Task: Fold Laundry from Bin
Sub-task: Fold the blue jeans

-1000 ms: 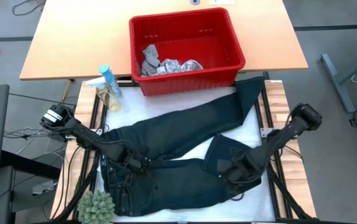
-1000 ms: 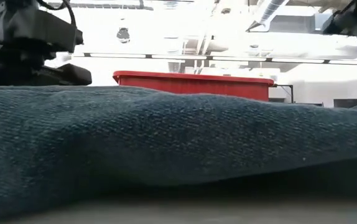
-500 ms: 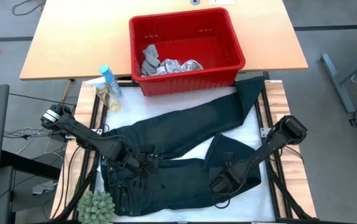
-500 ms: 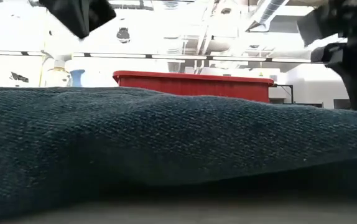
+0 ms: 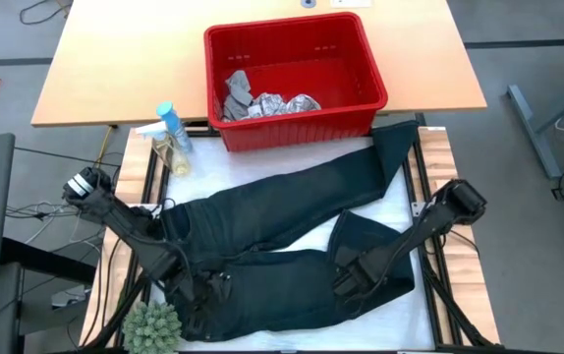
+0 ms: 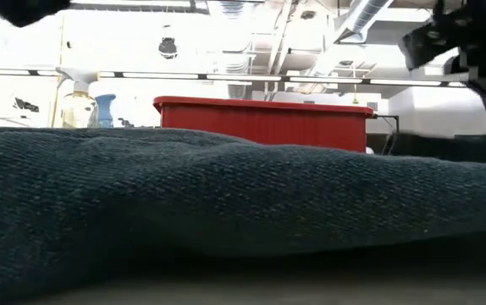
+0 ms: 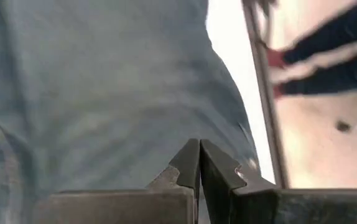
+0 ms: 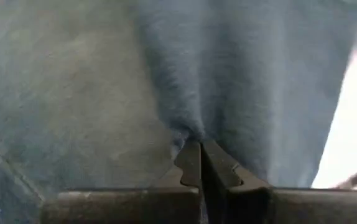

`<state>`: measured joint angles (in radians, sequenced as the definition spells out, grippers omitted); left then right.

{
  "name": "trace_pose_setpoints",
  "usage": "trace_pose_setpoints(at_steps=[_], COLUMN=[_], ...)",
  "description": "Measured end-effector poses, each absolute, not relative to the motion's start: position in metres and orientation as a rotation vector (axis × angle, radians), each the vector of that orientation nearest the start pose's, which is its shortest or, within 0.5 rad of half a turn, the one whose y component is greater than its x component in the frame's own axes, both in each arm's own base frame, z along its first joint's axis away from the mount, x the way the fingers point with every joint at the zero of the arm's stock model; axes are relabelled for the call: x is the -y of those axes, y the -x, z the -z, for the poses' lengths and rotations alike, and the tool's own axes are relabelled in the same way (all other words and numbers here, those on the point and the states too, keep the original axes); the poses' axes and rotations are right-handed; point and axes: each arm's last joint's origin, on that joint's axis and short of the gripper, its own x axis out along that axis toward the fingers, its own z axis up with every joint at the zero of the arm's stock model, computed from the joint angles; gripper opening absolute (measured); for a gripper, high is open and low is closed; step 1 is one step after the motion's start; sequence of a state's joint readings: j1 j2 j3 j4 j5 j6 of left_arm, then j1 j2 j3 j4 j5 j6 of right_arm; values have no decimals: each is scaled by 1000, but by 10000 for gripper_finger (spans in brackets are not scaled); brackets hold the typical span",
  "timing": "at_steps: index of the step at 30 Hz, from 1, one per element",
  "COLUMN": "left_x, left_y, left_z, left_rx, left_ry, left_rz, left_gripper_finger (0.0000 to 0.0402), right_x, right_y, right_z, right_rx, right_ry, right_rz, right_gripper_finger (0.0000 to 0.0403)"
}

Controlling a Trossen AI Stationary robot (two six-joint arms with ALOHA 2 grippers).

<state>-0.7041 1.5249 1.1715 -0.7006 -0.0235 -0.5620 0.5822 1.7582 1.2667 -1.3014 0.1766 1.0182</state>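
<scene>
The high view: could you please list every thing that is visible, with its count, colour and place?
trousers: one, dark navy, spread on the white work surface.
bin: one, red, on the wooden table beyond the trousers.
cloths: a grey and a white printed one, in the bin.
spray bottles: two, one blue-capped, one clear, left of the bin.
plant: one, green, near-left corner.
left gripper: shut, over the trousers' waist end.
right gripper: shut on a fold of the trousers.

Trousers (image 5: 272,236) cover the mat; bin (image 5: 294,79) and spray bottles (image 5: 170,138) seemingly block beyond.
</scene>
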Motion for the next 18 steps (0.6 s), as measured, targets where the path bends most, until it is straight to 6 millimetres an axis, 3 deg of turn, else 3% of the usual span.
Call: trace_pose_setpoints(at_steps=[11, 18], left_x=[198, 191], left_y=[-218, -208], left_z=[-227, -208], left_rx=[-1203, -1298], left_ry=[73, 91], left_rz=[252, 230], left_gripper_finger=[0, 0], right_x=[-122, -121], right_y=[-195, -172], right_z=[-280, -286], right_rx=[-1218, -1225], right_ry=[-605, -767], right_rz=[1042, 1121], right_gripper_finger=[16, 20])
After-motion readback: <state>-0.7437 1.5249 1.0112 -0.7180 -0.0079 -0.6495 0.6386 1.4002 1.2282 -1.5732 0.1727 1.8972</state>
